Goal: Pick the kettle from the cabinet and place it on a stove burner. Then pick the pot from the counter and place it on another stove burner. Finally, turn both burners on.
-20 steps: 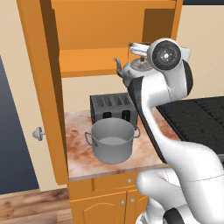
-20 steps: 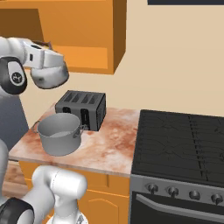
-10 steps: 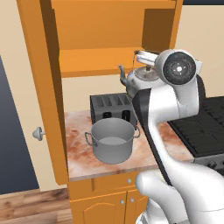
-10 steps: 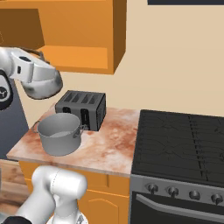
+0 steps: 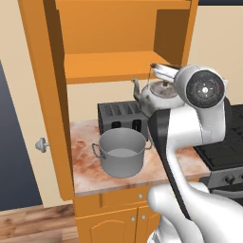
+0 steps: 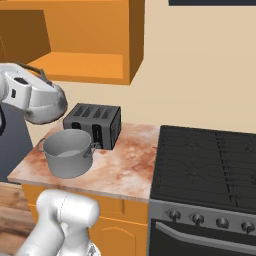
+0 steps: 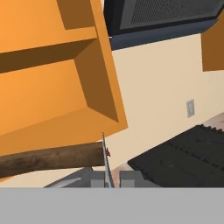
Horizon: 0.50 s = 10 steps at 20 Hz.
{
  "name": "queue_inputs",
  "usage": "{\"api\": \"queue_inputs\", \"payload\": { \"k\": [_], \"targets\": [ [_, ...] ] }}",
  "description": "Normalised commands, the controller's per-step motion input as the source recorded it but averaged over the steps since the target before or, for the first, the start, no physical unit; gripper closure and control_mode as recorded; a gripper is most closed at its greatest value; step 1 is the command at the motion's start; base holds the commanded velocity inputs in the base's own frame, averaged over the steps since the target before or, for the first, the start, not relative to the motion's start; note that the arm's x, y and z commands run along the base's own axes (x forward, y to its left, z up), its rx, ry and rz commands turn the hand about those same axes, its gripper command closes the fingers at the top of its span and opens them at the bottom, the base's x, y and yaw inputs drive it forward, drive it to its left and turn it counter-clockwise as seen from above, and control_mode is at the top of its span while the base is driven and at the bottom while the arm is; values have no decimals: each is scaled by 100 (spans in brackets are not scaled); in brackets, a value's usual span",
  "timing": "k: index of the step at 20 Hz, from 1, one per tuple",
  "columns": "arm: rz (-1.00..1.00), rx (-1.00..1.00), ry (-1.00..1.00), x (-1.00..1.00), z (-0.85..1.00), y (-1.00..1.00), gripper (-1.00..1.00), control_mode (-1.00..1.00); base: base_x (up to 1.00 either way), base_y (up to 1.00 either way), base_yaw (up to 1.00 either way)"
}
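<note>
The silver kettle (image 5: 159, 96) hangs in the air in front of the orange cabinet (image 5: 109, 64), just below its shelf and above the toaster. In the right base view the kettle (image 6: 49, 104) sits beside my white hand. My gripper (image 7: 109, 178) is shut on the kettle's thin handle (image 7: 105, 155), which stands upright between the fingertips. The grey pot (image 5: 122, 153) stands empty on the mottled counter (image 6: 125, 167), below and left of the kettle. The black stove burners (image 6: 205, 162) lie to the right of the counter.
A dark four-slot toaster (image 6: 95, 122) stands behind the pot against the wall. The cooktop's knobs (image 6: 210, 220) run along its front. The cabinet's open door (image 5: 42, 95) stands at the left, and my own arm (image 5: 185, 137) rises between the pot and the stove.
The kettle has come out of the cabinet with my gripper, moving lower and to the right in the left base view. The pot and toaster have not moved.
</note>
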Motion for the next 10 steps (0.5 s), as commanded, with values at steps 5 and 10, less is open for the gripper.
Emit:
{"api": "queue_inputs", "payload": {
  "k": [5, 10],
  "targets": [
    [0, 0, 0, 0, 0, 0, 100, -100, 0, 0, 0],
    [0, 0, 0, -3, 0, 0, 100, -100, 0, 0, 0]
  ]
}}
